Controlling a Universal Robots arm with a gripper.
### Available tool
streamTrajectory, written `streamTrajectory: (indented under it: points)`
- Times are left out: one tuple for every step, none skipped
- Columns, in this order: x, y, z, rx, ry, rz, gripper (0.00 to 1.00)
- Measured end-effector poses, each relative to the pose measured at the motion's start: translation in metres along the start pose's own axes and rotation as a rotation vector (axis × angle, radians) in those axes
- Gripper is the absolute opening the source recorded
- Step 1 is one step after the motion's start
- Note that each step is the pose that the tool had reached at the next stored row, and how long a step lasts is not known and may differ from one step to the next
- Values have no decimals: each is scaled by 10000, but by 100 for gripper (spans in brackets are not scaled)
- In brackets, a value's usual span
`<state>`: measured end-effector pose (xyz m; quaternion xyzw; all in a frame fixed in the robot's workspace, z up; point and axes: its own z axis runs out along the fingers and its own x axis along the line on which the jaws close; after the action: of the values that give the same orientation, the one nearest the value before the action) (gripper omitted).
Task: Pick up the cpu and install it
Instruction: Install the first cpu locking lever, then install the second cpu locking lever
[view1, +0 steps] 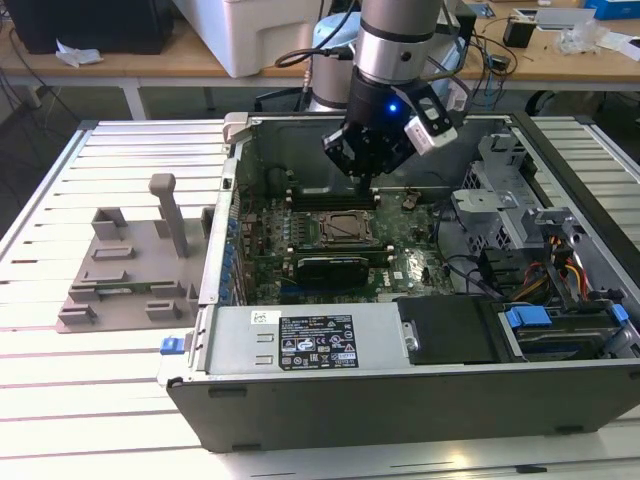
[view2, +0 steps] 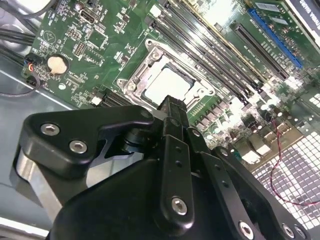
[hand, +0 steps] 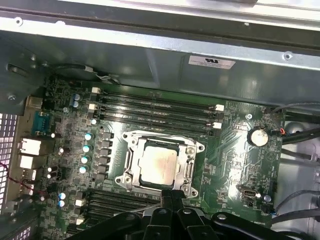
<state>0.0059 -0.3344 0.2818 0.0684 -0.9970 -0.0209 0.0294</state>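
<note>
The cpu lies flat in its metal-framed socket on the green motherboard inside the open computer case. Its silver-grey top shows in both wrist views. My gripper hangs a little above the board, over the socket's far edge in the exterior view. Its black fingers are shut together with nothing between them, and the tips end just beside the socket frame, apart from the chip.
A grey plastic fixture block stands on the slatted table at the exterior view's left. Inside the case are a black graphics card, memory slots, a power supply, a drive cage and loose cables.
</note>
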Motion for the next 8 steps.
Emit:
streamTrajectory:
  points:
    - [0, 0, 0, 0, 0, 0, 11]
    - [0, 0, -1, 0, 0, 0, 11]
    - [0, 0, -2, -1, 0, 0, 11]
    - [0, 0, -2, -1, 0, 0, 11]
    - [0, 0, -3, 0, 0, 0, 11]
    - [0, 0, -3, -1, 0, 0, 11]
    - [0, 0, -3, 0, 0, 0, 11]
    - [0, 0, -4, 0, 0, 0, 11]
